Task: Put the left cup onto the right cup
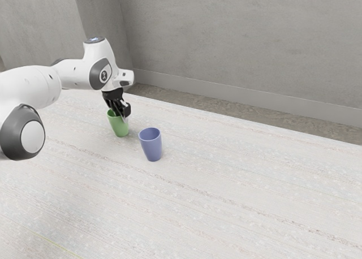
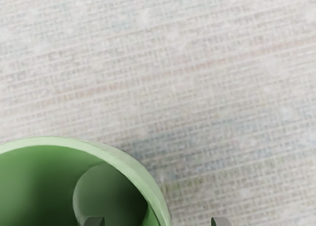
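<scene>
1. Two dark fingertips [image 2: 94, 221] sit at the wrist view's edge, one inside the green cup [image 2: 129, 163] and one outside it. The cup's wall runs between them and neither tip presses it, so the fingers stand released, straddling the rim.
2. From the wrist view comes the look straight down into that cup, with its hollow inside, its round bottom and its thick rim. Bare woven-looking worktop [image 2: 222, 63] lies around it.
3. The exterior view adds the side-on picture. The black gripper [image 1: 121, 113] is lowered to the mouth of the green cup [image 1: 118, 126], which stands upright on the pale worktop [image 1: 237, 191].
4. It also adds the blue cup [image 1: 151, 144], upright with its mouth up. This cup is just beside the green one toward the exterior view's right, a little nearer the camera and not touching it.
5. The white arm [image 1: 34, 86] comes in from the exterior view's left and bends down to the green cup.
6. Farthest off, a strip of darker floor [image 1: 266, 113] borders the worktop, and a grey concrete wall [image 1: 254, 38] rises behind it.
</scene>
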You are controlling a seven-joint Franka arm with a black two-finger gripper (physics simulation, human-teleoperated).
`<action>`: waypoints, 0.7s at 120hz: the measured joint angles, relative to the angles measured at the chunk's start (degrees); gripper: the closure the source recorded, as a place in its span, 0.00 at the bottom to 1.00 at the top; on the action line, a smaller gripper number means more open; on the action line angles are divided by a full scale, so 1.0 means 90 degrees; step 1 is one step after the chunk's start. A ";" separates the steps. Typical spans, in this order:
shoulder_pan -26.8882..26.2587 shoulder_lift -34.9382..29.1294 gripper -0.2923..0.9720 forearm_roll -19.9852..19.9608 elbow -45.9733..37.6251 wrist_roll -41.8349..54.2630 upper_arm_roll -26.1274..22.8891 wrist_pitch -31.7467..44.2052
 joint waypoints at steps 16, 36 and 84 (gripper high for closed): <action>-0.0001 0.0011 0.65 0.0000 0.0000 0.0006 0.0000 0.0002; 0.0000 0.0040 0.69 0.0000 0.0000 0.0013 0.0005 0.0004; 0.0029 0.0144 0.79 -0.0009 0.0000 0.0039 0.0000 0.0039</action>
